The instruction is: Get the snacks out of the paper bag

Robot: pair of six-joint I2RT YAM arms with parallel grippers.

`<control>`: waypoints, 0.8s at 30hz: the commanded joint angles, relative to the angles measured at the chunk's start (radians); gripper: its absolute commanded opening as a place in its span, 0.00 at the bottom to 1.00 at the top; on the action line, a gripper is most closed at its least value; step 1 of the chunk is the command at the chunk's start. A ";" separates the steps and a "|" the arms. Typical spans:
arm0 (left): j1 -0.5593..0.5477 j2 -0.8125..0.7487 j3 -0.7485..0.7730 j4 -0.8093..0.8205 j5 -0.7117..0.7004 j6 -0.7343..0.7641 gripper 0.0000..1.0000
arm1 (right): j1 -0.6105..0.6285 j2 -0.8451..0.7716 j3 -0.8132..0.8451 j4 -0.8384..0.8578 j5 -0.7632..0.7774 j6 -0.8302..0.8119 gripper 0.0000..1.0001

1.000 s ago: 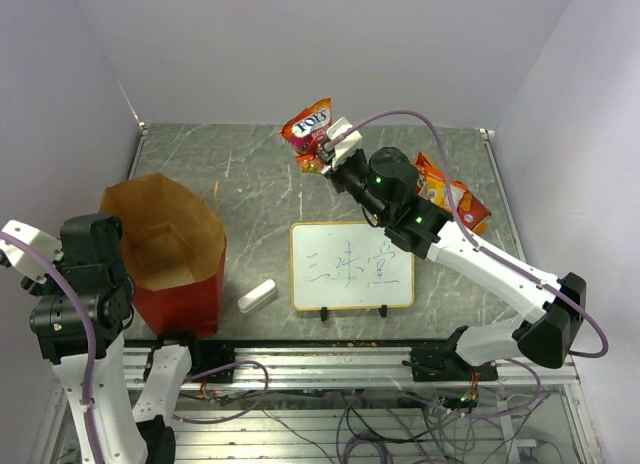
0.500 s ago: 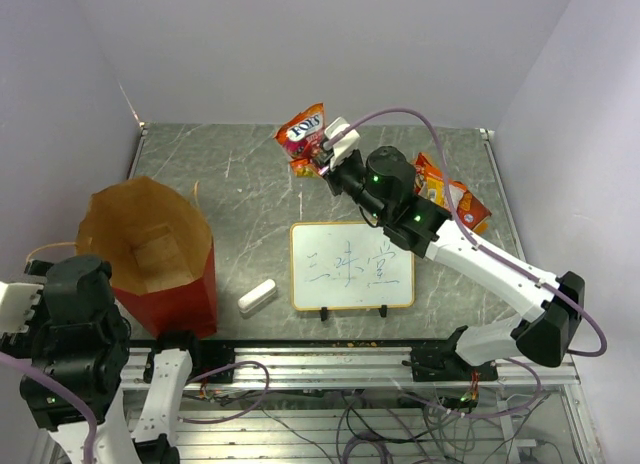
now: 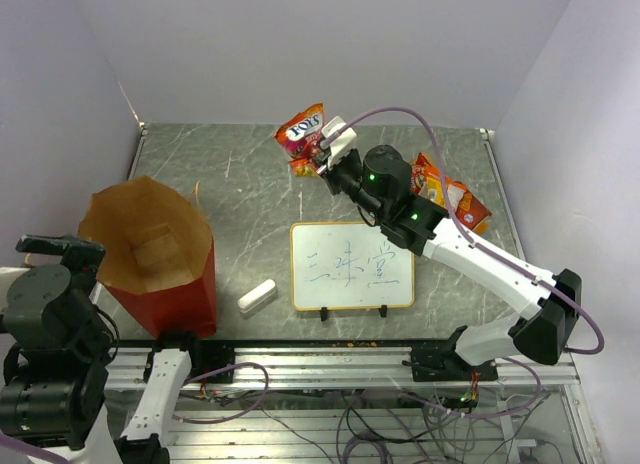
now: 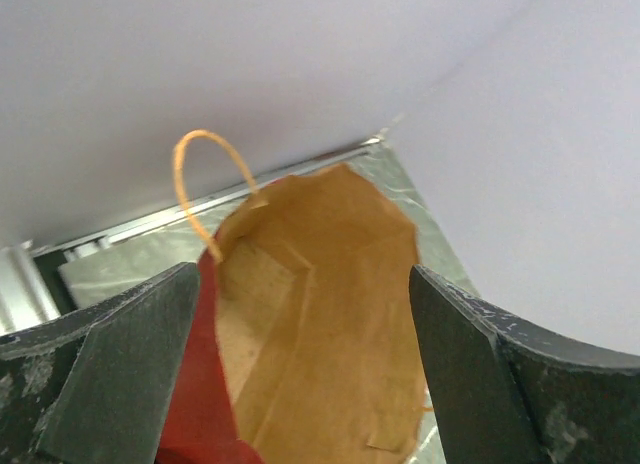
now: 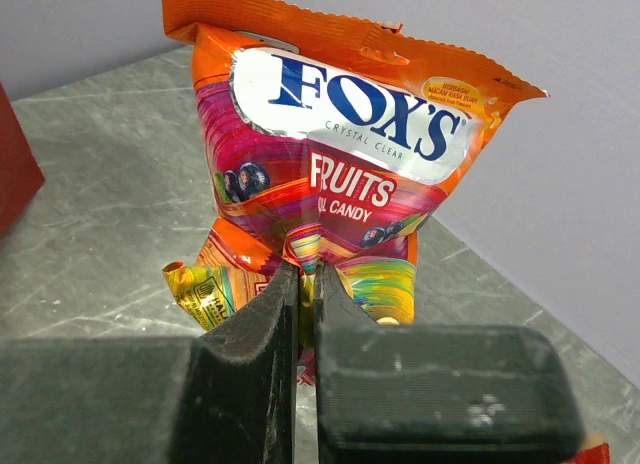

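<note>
Grey marbled table (image 3: 250, 174) holds paper bag (image 3: 150, 249); pale walls (image 3: 300, 44) surround.

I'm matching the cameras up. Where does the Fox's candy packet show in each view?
Top external: Fox's candy packet at upper centre, beyond the whiteboard.
Left wrist: not in it.
Right wrist: fills the centre, pinched by the right fingers.
Shared landmark: the grey marbled tabletop.

The orange packet (image 5: 340, 164) is showing "FOX'S" in blue on a white patch, "CRYSTAL CLEAR" beneath it, then "FRUITS" and "CANDY" in white. The whiteboard (image 3: 351, 265) is carrying blue handwritten characters I can't make out.
</note>
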 commanded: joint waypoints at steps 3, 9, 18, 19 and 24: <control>-0.021 0.083 0.088 0.207 0.223 0.180 0.97 | -0.038 0.035 0.092 -0.055 0.197 0.103 0.00; -0.030 0.124 0.104 0.287 0.443 0.271 0.95 | -0.202 0.106 0.205 -0.362 0.369 0.396 0.00; -0.034 0.162 0.092 0.301 0.613 0.336 0.95 | -0.532 0.040 0.128 -0.592 0.396 0.654 0.00; -0.034 0.166 0.093 0.301 0.627 0.343 0.95 | -0.544 0.028 0.115 -0.591 0.408 0.637 0.00; -0.034 0.178 0.078 0.305 0.699 0.356 0.94 | -0.652 -0.032 0.062 -0.612 0.449 0.649 0.00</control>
